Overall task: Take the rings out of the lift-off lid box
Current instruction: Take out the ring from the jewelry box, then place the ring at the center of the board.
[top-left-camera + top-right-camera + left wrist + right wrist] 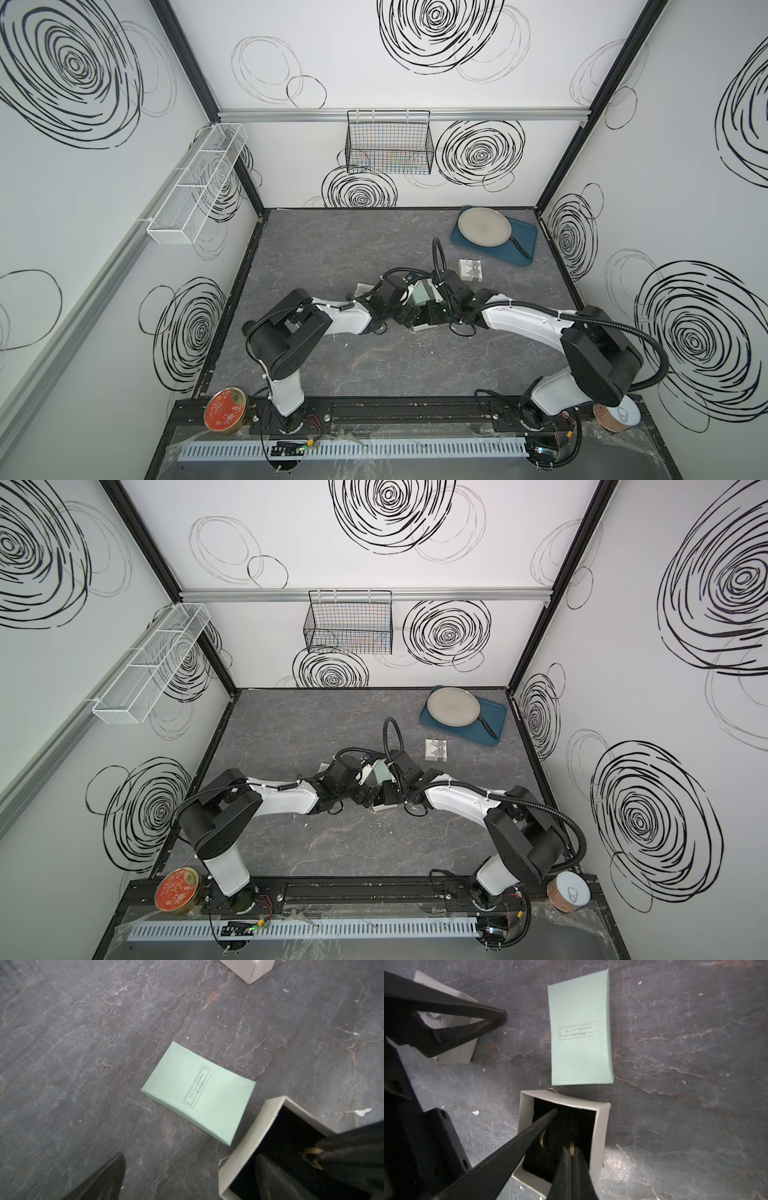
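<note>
The lift-off lid box (602, 1126) is a grey open box with a black lining, near mid-table. Its mint-green lid (580, 1032) lies flat beside it and shows in both top views (422, 296) (380, 773). My right gripper (572, 1152) reaches into the box, shut on a thin brassy ring (572, 1148). A second ring (542, 1139) stands in the lining next to it. My left gripper (190, 1157) is open and straddles a box wall, one finger (546, 1120) inside and the other (496, 1018) outside. In the left wrist view the held ring (311, 1154) shows at the right gripper's tip.
A small grey box with a bow (470, 270) sits just behind the arms. At the back right a blue tray (525, 245) holds a frying pan. A red tin (225, 411) and a pull-ring can (617, 415) stand at the front corners.
</note>
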Robot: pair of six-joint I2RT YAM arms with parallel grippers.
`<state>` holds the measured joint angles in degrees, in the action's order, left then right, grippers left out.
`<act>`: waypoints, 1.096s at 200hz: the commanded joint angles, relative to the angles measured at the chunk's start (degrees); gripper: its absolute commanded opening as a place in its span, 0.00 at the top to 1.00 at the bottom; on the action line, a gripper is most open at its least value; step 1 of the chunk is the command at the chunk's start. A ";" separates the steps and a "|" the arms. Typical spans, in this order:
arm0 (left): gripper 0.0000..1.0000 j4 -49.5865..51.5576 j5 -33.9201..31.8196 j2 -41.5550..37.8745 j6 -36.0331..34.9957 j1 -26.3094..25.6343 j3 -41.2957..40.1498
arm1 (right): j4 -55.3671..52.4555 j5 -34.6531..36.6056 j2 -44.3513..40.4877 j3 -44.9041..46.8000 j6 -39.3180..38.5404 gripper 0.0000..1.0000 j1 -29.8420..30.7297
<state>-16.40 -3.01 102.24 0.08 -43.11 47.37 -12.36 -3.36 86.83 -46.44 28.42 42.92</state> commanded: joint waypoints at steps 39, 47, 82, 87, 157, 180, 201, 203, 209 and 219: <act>0.00 0.21 0.05 0.59 -0.91 -0.30 0.79 | 2.91 -2.13 -4.35 2.55 1.37 1.00 -1.26; 0.00 0.31 0.06 0.51 -0.98 -0.26 0.87 | 2.90 -2.40 -4.92 2.86 1.37 1.00 -1.36; 0.00 0.27 0.18 -0.77 -1.30 -0.31 0.55 | 2.91 -5.61 -9.56 5.86 1.11 1.00 -1.87; 0.00 0.03 0.45 -1.16 -1.25 -0.29 0.38 | 2.92 -6.49 -10.53 6.56 0.93 1.00 -1.87; 0.00 -4.61 1.66 -9.22 -1.90 0.07 -2.67 | 5.69 -19.90 -20.77 18.90 1.84 1.00 5.65; 0.00 -5.21 1.26 -11.83 -1.93 0.35 -4.01 | 9.51 -21.15 -16.84 19.80 5.00 1.00 11.11; 0.00 -5.13 0.65 -13.90 -2.00 0.57 -5.54 | 13.19 -21.63 -11.97 19.29 6.67 1.00 14.19; 0.00 -5.13 0.57 -14.08 -1.94 0.62 -5.67 | 13.58 -21.74 -11.53 19.17 6.76 1.00 14.45; 0.00 -5.04 0.52 -14.57 -1.84 0.67 -6.16 | 14.52 -21.87 -10.54 18.88 7.03 1.00 15.14; 0.00 -4.83 0.39 -15.27 -1.88 0.75 -6.95 | 15.82 -21.91 -8.76 18.66 7.43 1.00 15.68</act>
<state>-19.38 -2.22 89.19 -1.06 -42.89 42.39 -2.26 -23.81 74.89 -27.11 33.06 56.90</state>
